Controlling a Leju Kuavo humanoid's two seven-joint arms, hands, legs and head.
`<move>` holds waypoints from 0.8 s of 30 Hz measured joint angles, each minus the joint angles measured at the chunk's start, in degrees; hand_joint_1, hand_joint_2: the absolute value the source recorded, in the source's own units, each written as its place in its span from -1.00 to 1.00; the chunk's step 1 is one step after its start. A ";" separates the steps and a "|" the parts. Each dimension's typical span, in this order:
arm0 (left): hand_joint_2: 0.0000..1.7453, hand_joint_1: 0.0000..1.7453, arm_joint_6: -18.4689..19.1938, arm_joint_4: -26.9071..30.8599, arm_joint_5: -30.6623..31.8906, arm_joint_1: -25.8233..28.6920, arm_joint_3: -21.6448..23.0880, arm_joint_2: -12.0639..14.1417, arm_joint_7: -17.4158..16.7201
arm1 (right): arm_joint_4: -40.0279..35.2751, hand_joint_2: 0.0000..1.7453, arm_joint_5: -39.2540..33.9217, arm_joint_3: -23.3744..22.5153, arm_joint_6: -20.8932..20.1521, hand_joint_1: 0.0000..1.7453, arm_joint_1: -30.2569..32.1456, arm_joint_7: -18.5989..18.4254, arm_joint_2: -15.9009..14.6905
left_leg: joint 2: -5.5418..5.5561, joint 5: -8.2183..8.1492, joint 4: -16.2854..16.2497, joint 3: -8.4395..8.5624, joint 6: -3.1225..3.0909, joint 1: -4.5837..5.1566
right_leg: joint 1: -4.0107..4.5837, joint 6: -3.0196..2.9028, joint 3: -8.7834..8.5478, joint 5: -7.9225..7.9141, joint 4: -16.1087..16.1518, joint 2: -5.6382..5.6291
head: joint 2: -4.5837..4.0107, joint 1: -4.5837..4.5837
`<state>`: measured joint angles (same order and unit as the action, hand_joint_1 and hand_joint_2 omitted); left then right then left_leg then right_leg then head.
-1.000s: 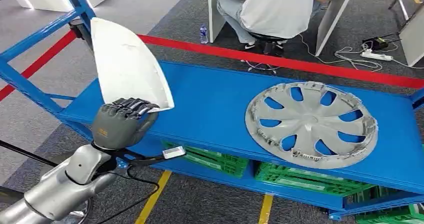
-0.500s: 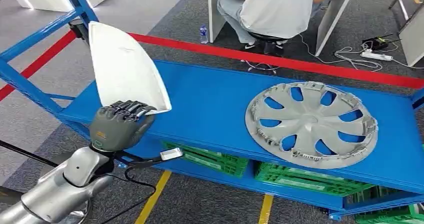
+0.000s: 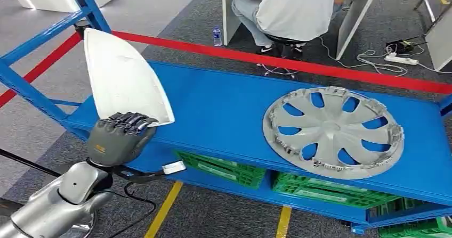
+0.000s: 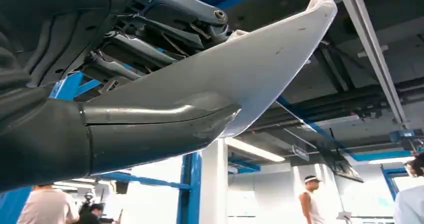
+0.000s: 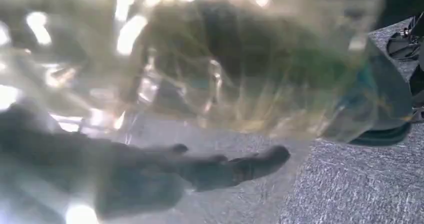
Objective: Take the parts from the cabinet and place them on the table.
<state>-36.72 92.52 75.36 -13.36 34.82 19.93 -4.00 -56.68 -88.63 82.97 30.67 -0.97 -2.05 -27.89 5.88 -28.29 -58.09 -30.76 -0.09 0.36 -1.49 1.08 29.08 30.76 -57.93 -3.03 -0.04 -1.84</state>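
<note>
A white, pointed shell-like part (image 3: 125,81) stands tilted over the left end of the blue cabinet shelf (image 3: 224,110). My left hand (image 3: 118,137) grips it by its lower edge. In the left wrist view the white part (image 4: 260,68) lies between the thick thumb and the darker fingers (image 4: 140,43). A grey wheel cover (image 3: 333,131) lies flat on the right half of the shelf, apart from the hand. In the right wrist view my right hand (image 5: 150,174) is a dark blur behind a glary, see-through smear; its hold is unclear.
Green crates (image 3: 314,187) sit on the lower shelf. A blue upright frame (image 3: 32,41) rises at the left. A red bar (image 3: 298,65) runs behind the shelf. Beyond it a person (image 3: 298,9) sits at a white desk, with a bottle (image 3: 216,35) and cables (image 3: 394,57) on the floor.
My left hand has carried the white part leftward and slightly toward me, away from the shelf's middle. The wheel cover has stayed put.
</note>
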 joint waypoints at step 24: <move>1.00 0.88 0.46 2.56 -1.09 3.51 -2.82 3.76 -1.53 | 0.11 -1.00 0.13 2.45 1.92 -1.00 -1.45 0.15 0.39 | -5.22 -6.94 -12.06 -6.80 1.63 -0.66 | 0.41 -1.60 2.54 -2.02 -0.64 3.25 | 0.00 0.13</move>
<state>-36.26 95.08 74.27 -9.85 32.00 23.69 -5.53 -56.57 -88.50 85.42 32.59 -2.42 -1.90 -27.50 0.67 -35.23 -70.15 -37.56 1.54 -0.30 -1.08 -0.52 31.62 28.74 -58.56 0.22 -0.04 -1.70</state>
